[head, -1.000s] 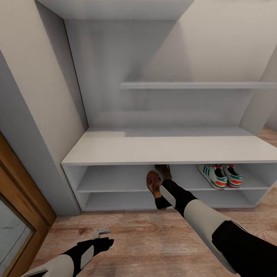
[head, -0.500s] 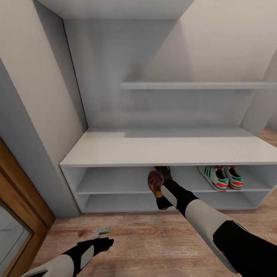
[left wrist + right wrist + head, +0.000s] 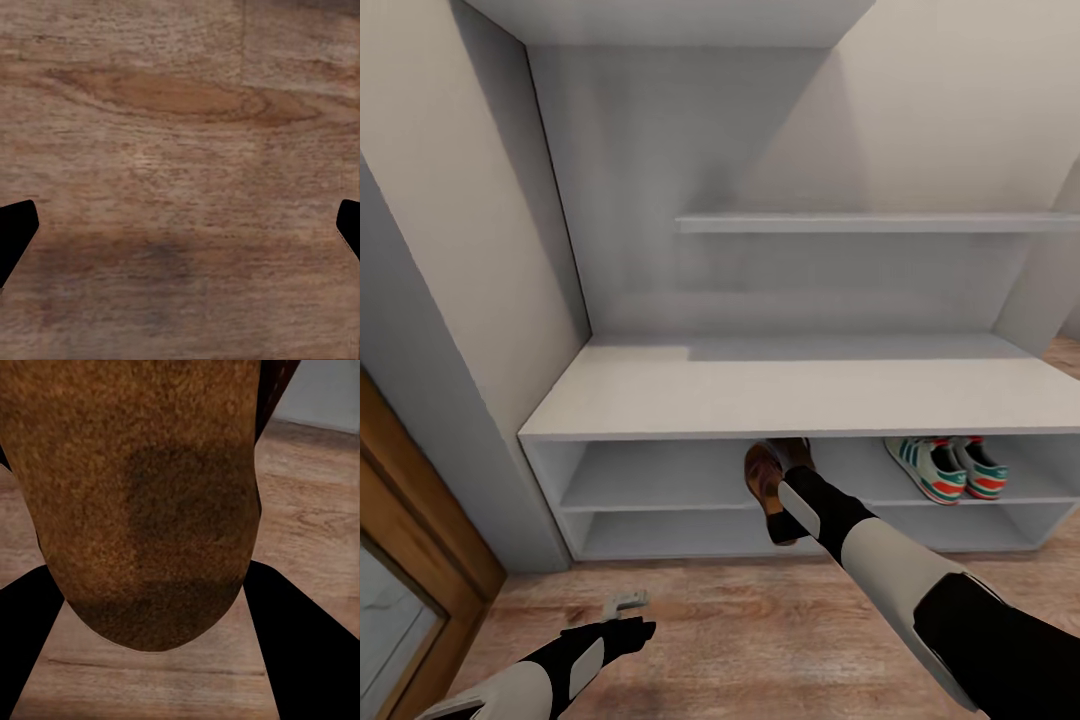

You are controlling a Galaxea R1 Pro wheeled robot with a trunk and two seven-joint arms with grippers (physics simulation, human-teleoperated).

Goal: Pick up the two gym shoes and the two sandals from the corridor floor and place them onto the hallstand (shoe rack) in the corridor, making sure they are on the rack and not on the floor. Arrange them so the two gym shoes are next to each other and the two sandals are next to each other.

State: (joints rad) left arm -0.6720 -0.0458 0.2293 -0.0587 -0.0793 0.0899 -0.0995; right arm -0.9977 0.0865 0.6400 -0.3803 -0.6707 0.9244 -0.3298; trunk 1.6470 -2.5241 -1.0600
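A brown sandal (image 3: 763,478) is clamped between the fingers of the right gripper (image 3: 785,520), its toe end reaching into the upper open compartment of the hallstand (image 3: 780,385) while its heel end juts out past the shelf front; in the right wrist view the sandal's brown sole (image 3: 142,495) sits between the two dark fingers (image 3: 300,637). Just behind it, a second sandal (image 3: 796,452) lies on the same upper shelf, partly hidden. Further right on that shelf the two gym shoes (image 3: 948,468) stand side by side, touching. The left gripper (image 3: 622,612) hangs low over the corridor floor (image 3: 760,620), its fingers (image 3: 15,232) spread wide apart above bare planks.
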